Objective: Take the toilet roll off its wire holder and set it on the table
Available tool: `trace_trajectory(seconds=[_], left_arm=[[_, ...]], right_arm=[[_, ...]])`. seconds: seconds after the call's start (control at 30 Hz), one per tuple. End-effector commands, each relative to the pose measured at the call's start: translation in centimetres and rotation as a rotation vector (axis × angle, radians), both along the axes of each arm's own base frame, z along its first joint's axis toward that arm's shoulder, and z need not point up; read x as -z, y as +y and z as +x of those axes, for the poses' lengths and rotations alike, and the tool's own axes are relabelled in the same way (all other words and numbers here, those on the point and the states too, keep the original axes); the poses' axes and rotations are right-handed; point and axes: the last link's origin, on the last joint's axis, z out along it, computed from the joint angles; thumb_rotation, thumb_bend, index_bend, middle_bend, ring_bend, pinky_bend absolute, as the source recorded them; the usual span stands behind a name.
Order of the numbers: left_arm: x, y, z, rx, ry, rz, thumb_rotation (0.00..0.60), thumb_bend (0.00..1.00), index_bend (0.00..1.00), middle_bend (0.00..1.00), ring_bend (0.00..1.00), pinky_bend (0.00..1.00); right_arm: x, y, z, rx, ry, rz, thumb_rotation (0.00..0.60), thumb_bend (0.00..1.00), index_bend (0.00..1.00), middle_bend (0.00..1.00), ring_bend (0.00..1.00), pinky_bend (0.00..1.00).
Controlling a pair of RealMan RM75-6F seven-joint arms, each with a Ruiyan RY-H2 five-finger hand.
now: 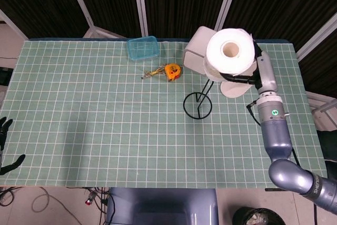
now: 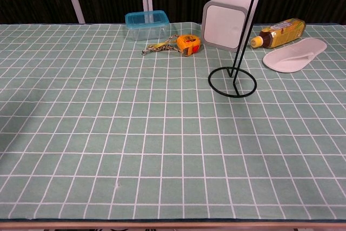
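Note:
My right hand (image 1: pixel 251 75) holds the white toilet roll (image 1: pixel 230 51) high above the table's back right, its dark fingers wrapped round the roll's lower side. The roll's core faces the head camera and no wire shows in it. The black wire holder (image 1: pixel 197 105) stands on the green checked cloth with its ring base down and left of the roll, its stem (image 2: pixel 244 31) rising out of the top of the chest view. Neither the roll nor the right hand appears in the chest view. My left hand (image 1: pixel 5 130) hangs off the table's left edge, fingers apart and holding nothing.
Along the back stand a blue plastic box (image 2: pixel 145 21), an orange tape measure (image 2: pixel 186 43), a white cube-shaped bin (image 2: pixel 227 20), a yellow bottle lying down (image 2: pixel 281 32) and a white slipper (image 2: pixel 294 56). The green cloth (image 2: pixel 135 144) covers the table.

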Motion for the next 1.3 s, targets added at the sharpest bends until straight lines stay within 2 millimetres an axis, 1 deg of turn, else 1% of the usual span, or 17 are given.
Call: trace_trajectory(seconds=[0.03,0.13,0.2,0.27,0.37,0.43,0.57,0.7,0.8,0.87,0.97,1.0,1.1,1.13,1.2,1.3], left_arm=[[0.0,0.0,0.0,0.001,0.001,-0.001,0.600,0.18,0.04,0.00,0.00,0.02],[0.1,0.0,0.1,0.001,0.003,0.000,0.600,0.18,0.04,0.00,0.00,0.02],[0.1,0.0,0.1,0.001,0.003,0.001,0.600,0.18,0.04,0.00,0.00,0.02],[0.1,0.0,0.1,0.002,0.003,0.002,0.600,0.18,0.04,0.00,0.00,0.02],[0.0,-0.1,0.1,0.003,0.002,0.006,0.600,0.18,0.04,0.00,0.00,0.02],[0.0,-0.1,0.1,0.002,0.002,0.008,0.600,0.18,0.04,0.00,0.00,0.02],[0.0,-0.1,0.1,0.000,0.003,0.009,0.600,0.18,0.04,0.00,0.00,0.02],[0.0,-0.1,0.1,0.001,0.005,0.009,0.600,0.18,0.04,0.00,0.00,0.02],[0.0,0.0,0.1,0.001,0.005,0.009,0.600,0.18,0.04,0.00,0.00,0.02],[0.1,0.0,0.1,0.001,0.006,0.007,0.600,0.18,0.04,0.00,0.00,0.02],[0.1,0.0,0.1,0.002,0.007,0.005,0.600,0.18,0.04,0.00,0.00,0.02],[0.1,0.0,0.1,0.002,0.007,0.005,0.600,0.18,0.04,0.00,0.00,0.02],[0.1,0.0,0.1,0.003,0.007,0.006,0.600,0.18,0.04,0.00,0.00,0.02],[0.1,0.0,0.1,0.003,0.007,0.006,0.600,0.18,0.04,0.00,0.00,0.02],[0.1,0.0,0.1,0.003,0.007,0.005,0.600,0.18,0.04,0.00,0.00,0.02],[0.1,0.0,0.1,0.004,0.006,0.005,0.600,0.18,0.04,0.00,0.00,0.02]], right_arm=[[-2.5,0.3,0.1,0.011,-0.004,-0.043,0.600,0.00,0.56,0.40,0.34,0.14],[-4.8,0.5,-1.0,0.043,-0.016,-0.078,0.600,0.00,0.56,0.40,0.34,0.14],[-5.5,0.7,-2.2,0.062,-0.008,-0.076,0.600,0.00,0.55,0.40,0.34,0.14],[-5.6,1.0,-3.5,0.079,0.001,-0.064,0.600,0.00,0.55,0.40,0.34,0.14],[-4.7,2.1,-6.5,0.109,0.043,-0.030,0.600,0.00,0.55,0.40,0.34,0.14],[-3.7,2.8,-8.2,0.121,0.059,-0.001,0.600,0.00,0.55,0.40,0.34,0.14],[-0.7,4.6,-12.1,0.148,0.073,0.084,0.600,0.00,0.55,0.40,0.34,0.14],[1.9,6.2,-14.8,0.155,0.066,0.137,0.600,0.00,0.55,0.40,0.34,0.14],[4.2,8.0,-16.7,0.161,0.057,0.193,0.600,0.00,0.55,0.40,0.34,0.14],[6.0,9.6,-17.9,0.163,0.053,0.235,0.600,0.00,0.55,0.40,0.34,0.14],[7.9,11.2,-18.8,0.156,0.027,0.271,0.600,0.00,0.55,0.40,0.33,0.14],[8.9,12.0,-18.9,0.152,0.016,0.300,0.600,0.00,0.55,0.40,0.33,0.14],[10.6,13.2,-18.9,0.130,0.000,0.339,0.600,0.00,0.55,0.40,0.33,0.14],[11.0,13.5,-18.8,0.125,-0.004,0.348,0.600,0.00,0.55,0.40,0.33,0.14],[12.5,14.2,-18.3,0.103,-0.026,0.380,0.600,0.00,0.55,0.40,0.33,0.14],[14.6,14.5,-17.5,0.072,-0.053,0.396,0.600,0.00,0.55,0.40,0.33,0.14]])
